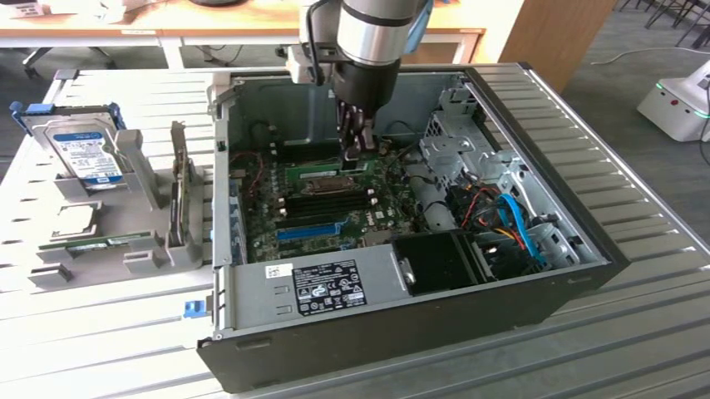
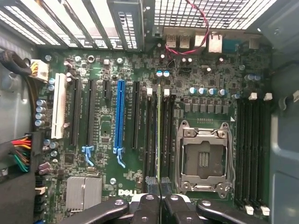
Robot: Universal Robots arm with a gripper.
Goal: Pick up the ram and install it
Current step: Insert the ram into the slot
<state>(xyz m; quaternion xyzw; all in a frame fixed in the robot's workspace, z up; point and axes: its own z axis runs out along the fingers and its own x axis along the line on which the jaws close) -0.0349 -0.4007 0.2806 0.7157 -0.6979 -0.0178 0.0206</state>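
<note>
Black two-finger gripper (image 2: pixel 159 186), jaws pinched nearly together on the thin green circuit-board ram stick (image 2: pixel 159 135), held edge-on along a black memory slot (beside the silver processor socket (image 2: pixel 204 158)) on the green motherboard (image 2: pixel 107 70) inside the open dark computer case (image 1: pixel 577 274).

Upright arm (image 1: pixel 372 29), hand (image 1: pixel 355 152) low and shut

An open black computer case (image 1: pixel 444 332) lies on a slatted metal table (image 1: pixel 643 349), its green motherboard (image 1: pixel 383 216) exposed — a long blue slot (image 1: pixel 308 230) near mid-frame. At left, a hard drive (image 1: pixel 89 158) with a blue label stands in a grey holder (image 1: pixel 139 162); a wooden desk (image 1: pixel 222 35) spans the top.
</note>
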